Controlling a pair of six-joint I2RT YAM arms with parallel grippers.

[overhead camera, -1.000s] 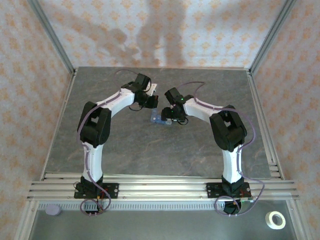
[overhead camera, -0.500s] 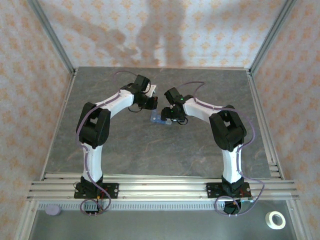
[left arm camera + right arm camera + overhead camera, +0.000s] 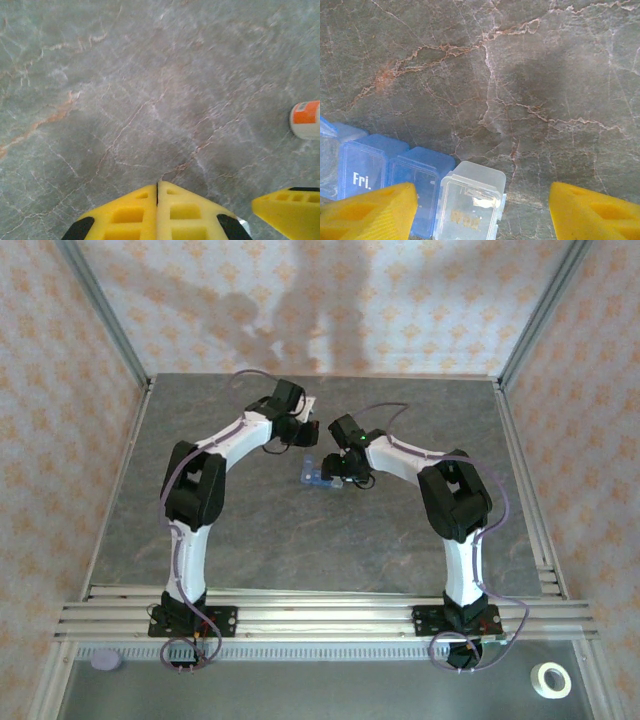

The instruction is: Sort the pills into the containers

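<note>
The containers [image 3: 395, 175] are a translucent blue strip of joined square compartments, one marked "Fri.", lying at the lower left of the right wrist view. Its end compartment [image 3: 470, 202] has a clear lid, with a small whitish bit under it; I cannot tell whether that is a pill. No loose pills are visible. My right gripper [image 3: 482, 212] stands open over this end compartment, touching nothing. From above, the strip [image 3: 313, 477] lies mid-table beside the right gripper [image 3: 330, 472]. My left gripper [image 3: 157, 187] is shut with nothing in it above bare table, just beyond the strip [image 3: 303, 430].
A small white bottle with an orange label [image 3: 306, 119] lies on the table at the right edge of the left wrist view. A tape roll [image 3: 549, 680] and a purple disc [image 3: 106, 660] sit on the front ledge. Metal frame posts border the grey stone table [image 3: 250, 530].
The left arm has swung its shut gripper a little farther from the bases. The right arm and the strip have stayed put.
</note>
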